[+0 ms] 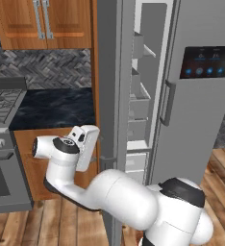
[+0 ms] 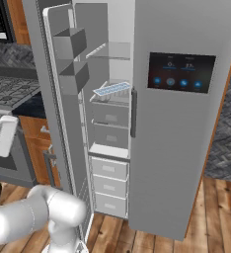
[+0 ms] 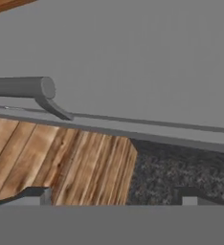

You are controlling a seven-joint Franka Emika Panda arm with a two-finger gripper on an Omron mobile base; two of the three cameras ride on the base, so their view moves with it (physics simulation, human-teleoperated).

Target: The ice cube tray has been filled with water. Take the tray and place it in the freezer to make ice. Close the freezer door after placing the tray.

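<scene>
One fridge [image 2: 186, 148] stands with two doors: one open door [image 2: 58, 123], one shut door with a dark panel [image 2: 181, 71]. One ice tray [image 2: 111, 90] sits on a shelf inside. Three white drawers [image 2: 109, 185] stack at the bottom. Two bins [image 2: 70, 42] hang inside the open door. One stove [image 1: 1, 144].

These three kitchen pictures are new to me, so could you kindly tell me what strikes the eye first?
The tall grey steel freezer stands with its narrow plain grey door swung wide open. Inside, a small white ice cube tray with pale-blue cells rests on a white shelf. The white robot arm bends low beside the door, and the hand view looks closely at the door's grey bar handle.
</scene>
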